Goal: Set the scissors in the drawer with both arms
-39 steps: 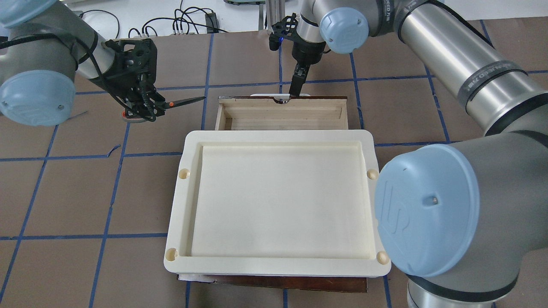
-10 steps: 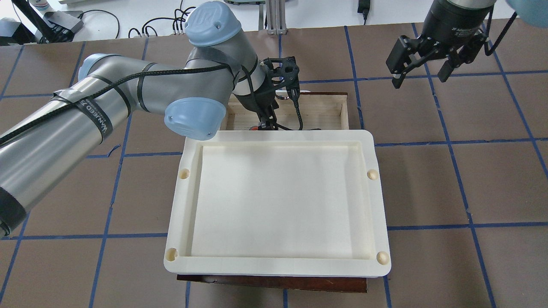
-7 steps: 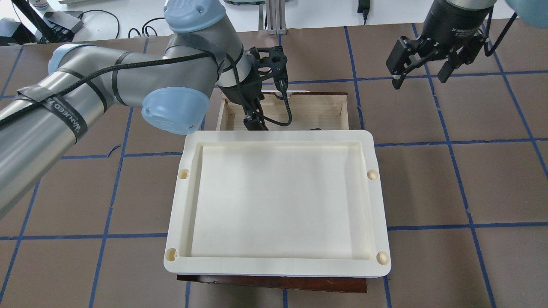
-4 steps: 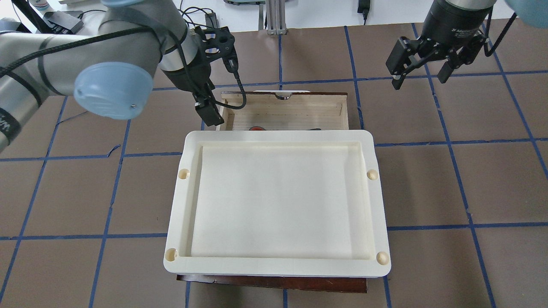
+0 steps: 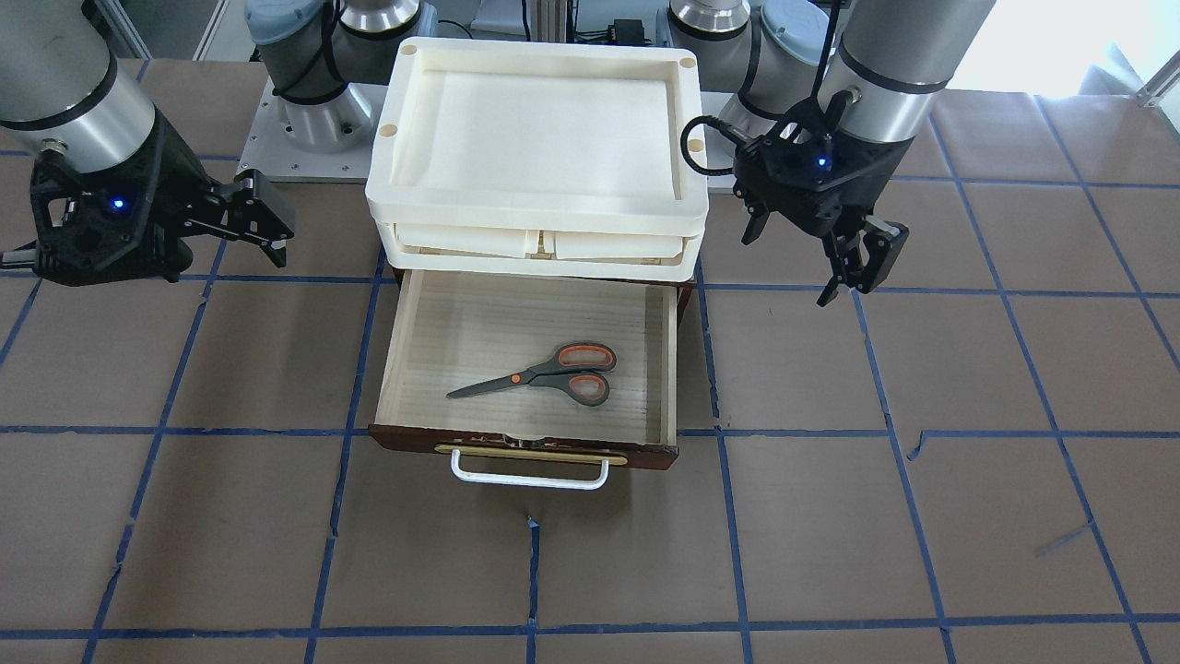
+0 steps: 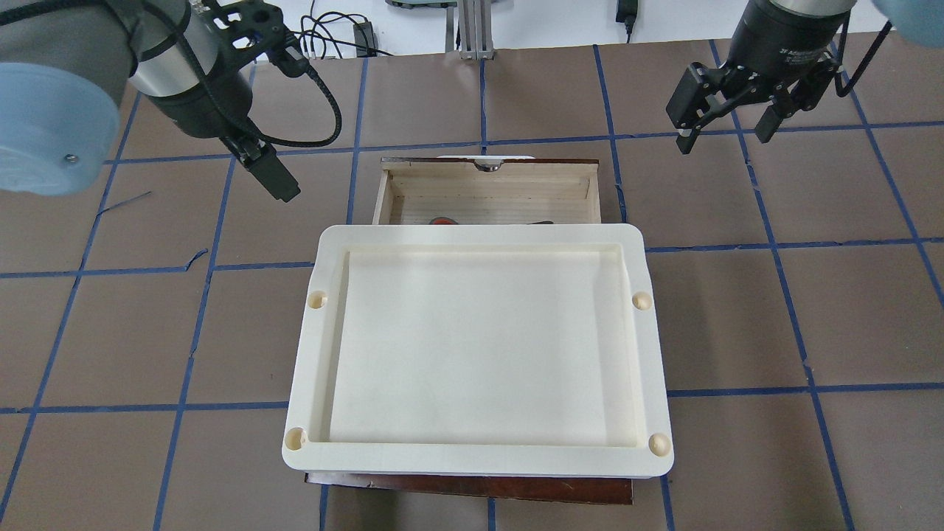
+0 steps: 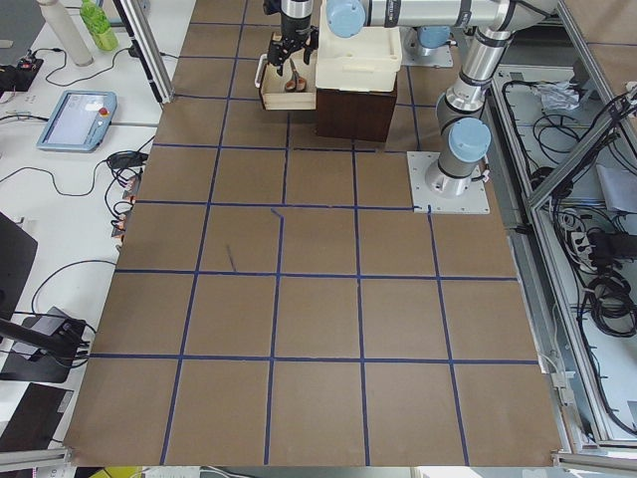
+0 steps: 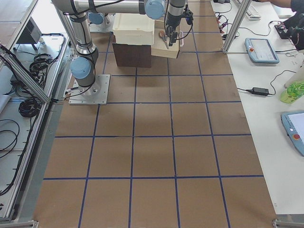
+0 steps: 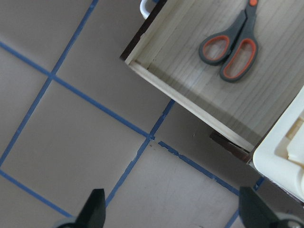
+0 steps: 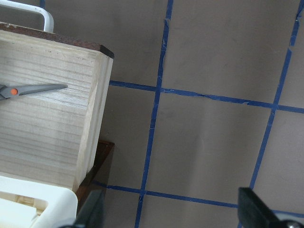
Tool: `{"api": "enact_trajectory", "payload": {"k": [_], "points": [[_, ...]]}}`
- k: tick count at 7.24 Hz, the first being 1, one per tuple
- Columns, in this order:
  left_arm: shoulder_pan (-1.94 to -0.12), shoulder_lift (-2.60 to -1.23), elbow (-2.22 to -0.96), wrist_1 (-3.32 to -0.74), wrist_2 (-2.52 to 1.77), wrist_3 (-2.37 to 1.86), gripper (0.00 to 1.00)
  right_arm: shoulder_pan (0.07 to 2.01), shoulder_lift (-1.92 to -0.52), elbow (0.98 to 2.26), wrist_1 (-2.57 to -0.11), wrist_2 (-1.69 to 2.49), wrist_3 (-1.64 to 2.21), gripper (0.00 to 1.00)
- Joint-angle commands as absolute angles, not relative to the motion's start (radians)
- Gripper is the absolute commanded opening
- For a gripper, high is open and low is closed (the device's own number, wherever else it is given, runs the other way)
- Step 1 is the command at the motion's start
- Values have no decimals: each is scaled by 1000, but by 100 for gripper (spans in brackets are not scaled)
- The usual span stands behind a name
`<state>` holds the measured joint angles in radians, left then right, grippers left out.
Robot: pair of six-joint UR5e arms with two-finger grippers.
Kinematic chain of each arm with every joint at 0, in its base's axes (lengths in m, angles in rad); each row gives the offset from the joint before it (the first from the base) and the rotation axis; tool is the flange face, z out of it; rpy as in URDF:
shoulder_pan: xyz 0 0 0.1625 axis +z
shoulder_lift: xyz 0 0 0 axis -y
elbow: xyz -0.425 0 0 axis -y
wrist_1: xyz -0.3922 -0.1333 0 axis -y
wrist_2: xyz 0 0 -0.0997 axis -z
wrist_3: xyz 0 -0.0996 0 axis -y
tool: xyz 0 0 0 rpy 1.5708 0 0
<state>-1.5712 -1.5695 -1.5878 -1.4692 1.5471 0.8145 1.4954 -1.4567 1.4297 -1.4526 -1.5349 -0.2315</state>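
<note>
Drawer (image 5: 668, 364) is pulled out, with its white handle (image 5: 529, 478) nearest the operator side and neither claw on it.

Scissors (image 5: 544, 372) now lie flat on the drawer floor, below and between the two claws. The handles point toward the left claw and the blades toward the right claw. Nothing is touching them.

Change: a second ago the left claw (image 9: 173, 216) was down inside the drawer over the scissors. It has since let go, lifted out and swung off to its own side. It now hangs over bare desk (image 6: 110, 332) beside the drawer's corner, fingers spread wide and empty.

Right claw (image 6: 723, 136) hasn't moved in that time. It is parked over the desk off the drawer's other side, also spread and empty.

Stacked cream trays (image 6: 310, 369) sit behind the open drawer, untouched.

My read is that the drop is done and the scissors are in. The only thing left, if it's wanted, is pushing the drawer shut. Both claws are clear for that.
</note>
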Motion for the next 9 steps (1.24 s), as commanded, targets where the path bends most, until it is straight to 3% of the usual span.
{"api": "enact_trajectory", "payload": {"k": [1,6,9], "points": [[-1559,-1557,-1537,-1523,1555,529,100,1500,-1445,1411,-1491,-1535,-224,100],[-1552,-1585,-1509,-1532,1582,37,100,1585,-1252,1269,-1608,-1534,-207,100],[-1502,-1577,-1502,-1580,1551,26,100,1580,-1411,1378,-1543,-1545,-196,100]]}}
